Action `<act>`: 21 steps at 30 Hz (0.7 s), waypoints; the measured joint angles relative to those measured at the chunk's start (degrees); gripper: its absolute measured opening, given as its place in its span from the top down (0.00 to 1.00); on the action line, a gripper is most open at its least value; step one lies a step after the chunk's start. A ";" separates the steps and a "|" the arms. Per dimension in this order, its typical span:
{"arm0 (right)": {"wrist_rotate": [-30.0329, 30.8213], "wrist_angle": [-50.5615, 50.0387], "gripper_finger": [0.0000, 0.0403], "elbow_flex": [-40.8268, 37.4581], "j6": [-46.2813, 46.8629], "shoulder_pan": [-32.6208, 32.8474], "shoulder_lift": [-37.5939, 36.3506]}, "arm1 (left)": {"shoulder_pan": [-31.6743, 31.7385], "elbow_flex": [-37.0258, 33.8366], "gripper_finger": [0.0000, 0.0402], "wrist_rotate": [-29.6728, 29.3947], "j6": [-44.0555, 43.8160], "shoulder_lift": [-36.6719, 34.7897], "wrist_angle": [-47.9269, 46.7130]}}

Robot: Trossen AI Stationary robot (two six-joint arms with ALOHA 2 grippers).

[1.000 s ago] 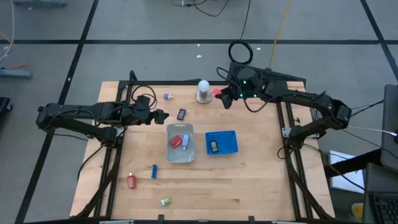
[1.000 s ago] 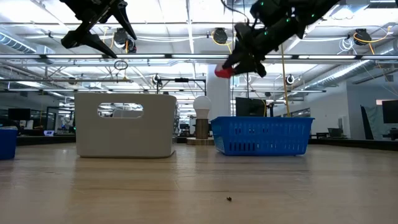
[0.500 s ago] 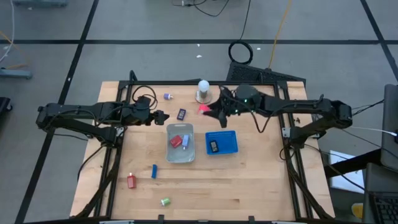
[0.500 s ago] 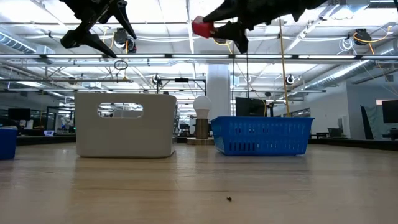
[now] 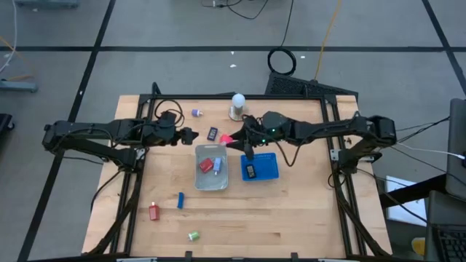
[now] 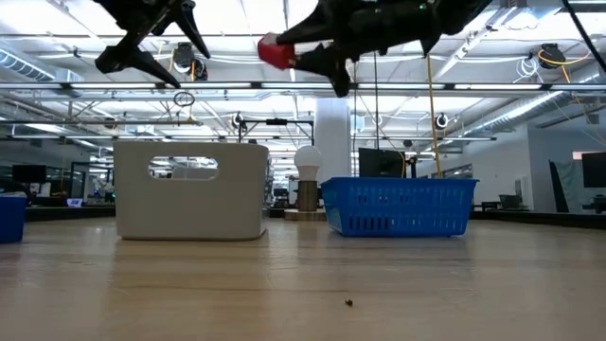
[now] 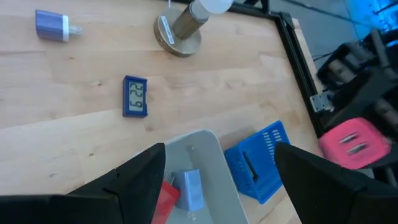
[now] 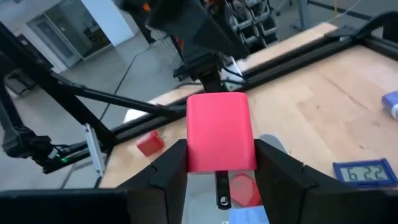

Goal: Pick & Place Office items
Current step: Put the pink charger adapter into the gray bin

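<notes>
Right gripper [image 5: 231, 138] clenched on a pink-red block [image 5: 226, 138], carried high in the air. Just below and slightly ahead: rim of the grey tray [image 5: 197, 151] (red and light-blue items already inside). Beside it, nearer the right arm, the blue basket [image 5: 273, 156] holding one dark item. Step in hand: transport. Next move, by my reading: settle over one container, descend, release. Farther off: blue clock [image 5: 212, 134], then left gripper [image 5: 191, 135], jaws spread, empty, waiting. Farthest: scattered items by the front edge.
</notes>
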 joint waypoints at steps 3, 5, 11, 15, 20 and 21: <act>0.05 0.87 0.64 0.79 -0.16 -0.02 2.46 | 0.16 0.00 0.24 -1.34 -0.08 -0.02 1.27; -0.05 0.70 0.64 1.92 -0.38 -0.02 4.15 | 0.60 0.00 0.24 -1.32 1.30 -0.40 2.39; -3.93 -4.25 0.64 12.70 -5.74 0.14 12.47 | 2.91 0.00 0.24 -1.21 5.84 -3.53 2.12; -4.48 -8.61 0.64 20.09 -9.42 0.18 17.89 | 5.05 0.00 0.24 -1.32 8.54 -8.89 -1.28; -4.44 -8.65 0.63 24.19 -9.43 0.02 21.14 | 6.88 0.02 0.24 -1.78 9.72 -17.34 -6.07; -4.41 -8.87 0.63 24.73 -9.47 -0.11 21.78 | 7.04 0.02 0.24 -2.03 9.77 -18.71 -6.22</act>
